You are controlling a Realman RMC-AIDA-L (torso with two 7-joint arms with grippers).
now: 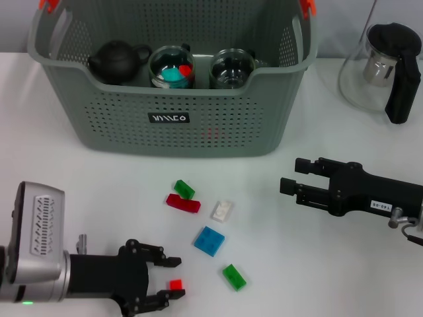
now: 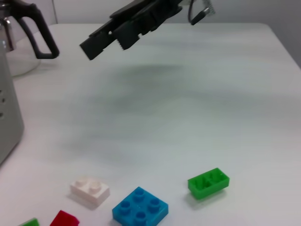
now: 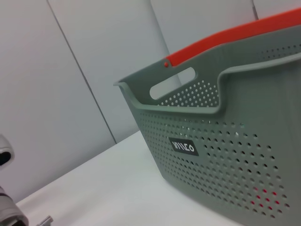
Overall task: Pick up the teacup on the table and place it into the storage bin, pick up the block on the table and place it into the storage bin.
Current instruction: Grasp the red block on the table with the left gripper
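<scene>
Left gripper [image 1: 170, 281] is low on the table, jaws part open around my small red block [image 1: 176, 284] to grab it; storage bin [image 1: 99, 119] waits behind, right gripper [image 1: 289, 175] hangs open.

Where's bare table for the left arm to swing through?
Bare: the strip between the grey-green perforated storage bin and the left gripper. Crowded: the plastic brick cluster around the blue square brick.
</scene>
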